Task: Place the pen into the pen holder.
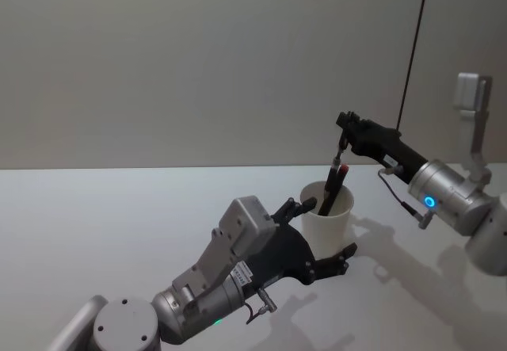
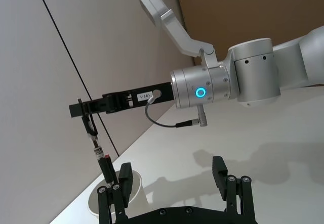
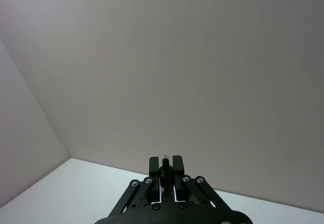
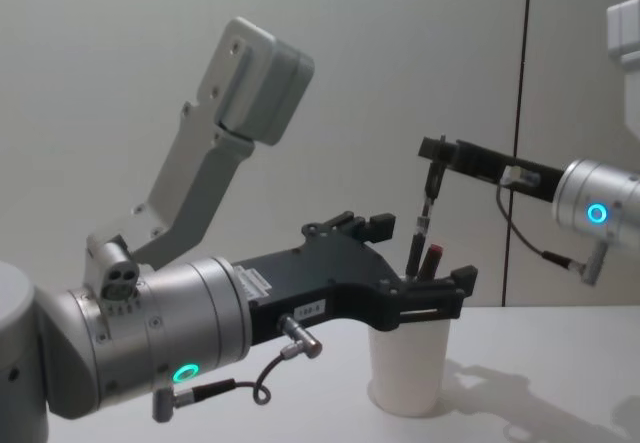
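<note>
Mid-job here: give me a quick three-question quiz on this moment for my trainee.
1. True or false: the right claw is shut on the pen.
2. Where is the pen's lower end? A) flat on the table B) inside the pen holder C) lying beside the cup
3. Fill in: the left claw has its fingers ___, near the pen holder.
Key: 1 true; 2 B; 3 open.

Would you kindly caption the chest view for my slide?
Right gripper lowers pen into pen holder, left gripper open near it.
</note>
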